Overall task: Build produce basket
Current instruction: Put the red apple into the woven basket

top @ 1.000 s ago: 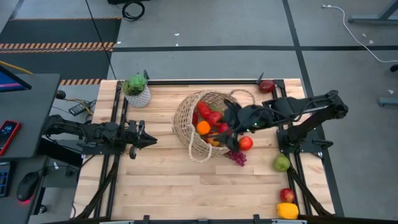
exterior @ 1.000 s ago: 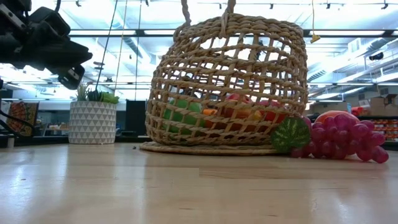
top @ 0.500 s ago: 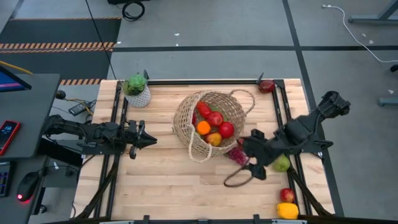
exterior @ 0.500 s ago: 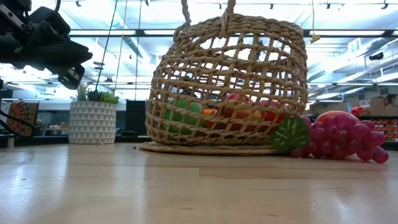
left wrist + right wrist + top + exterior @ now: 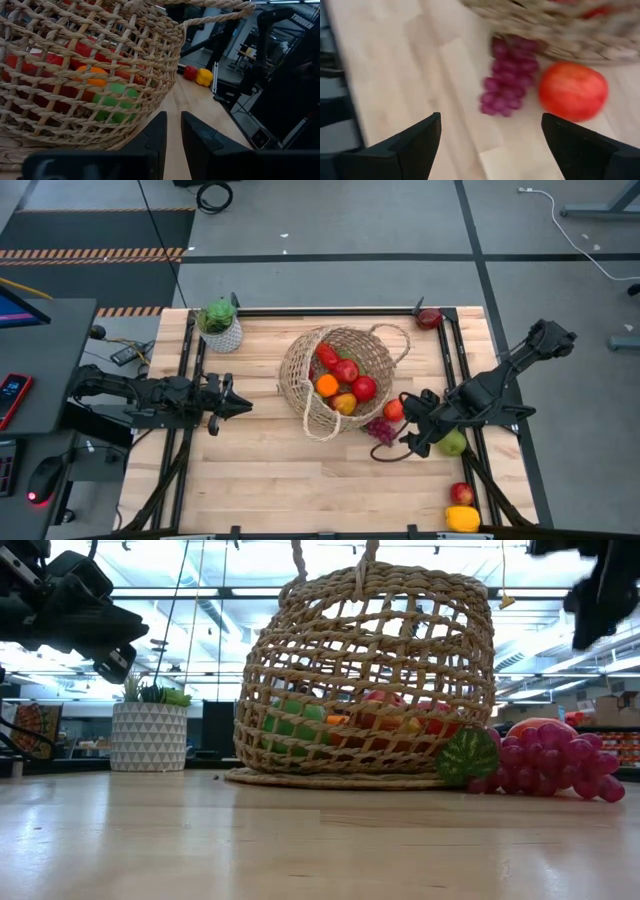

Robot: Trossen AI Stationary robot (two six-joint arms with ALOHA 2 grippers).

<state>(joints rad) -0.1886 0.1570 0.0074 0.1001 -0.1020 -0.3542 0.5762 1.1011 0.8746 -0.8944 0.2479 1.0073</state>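
High view: the basket [image 5: 335, 378] sits near the middle of the table [image 5: 260, 470], slightly toward the far edge, with a loop handle on its right side. Inside lie red apples, an orange [image 5: 326, 385] and other produce. The purple grapes [image 5: 381, 430] and a red apple [image 5: 394, 410] lie on the table just beside the basket's near-right side. The right gripper [image 5: 412, 432] hovers close to the grapes and that apple, fingers spread wide, holding nothing. A green apple [image 5: 454, 443] rests by the right edge, partly behind the right arm. Another red apple [image 5: 461, 493] and a yellow pepper [image 5: 463, 518] sit at the near-right corner; one more red fruit [image 5: 429, 318] sits at the far-right corner. The left gripper [image 5: 235, 408] waits near the left edge, fingers drawn close together. A potted plant [image 5: 220, 325] stands at the far-left corner.

Low view: the basket [image 5: 368, 680] is upright on the table, produce visible through the weave. The grapes [image 5: 555, 765] touch its base at the side, the red apple [image 5: 540, 726] behind them. The potted plant [image 5: 149, 735] stands well apart.

Left wrist view: the left fingers [image 5: 155, 140] are nearly together, empty, facing the basket wall [image 5: 90, 75].

Right wrist view: the right fingers [image 5: 415, 142] stand far apart above the grapes [image 5: 507, 85] and red apple [image 5: 573, 90].
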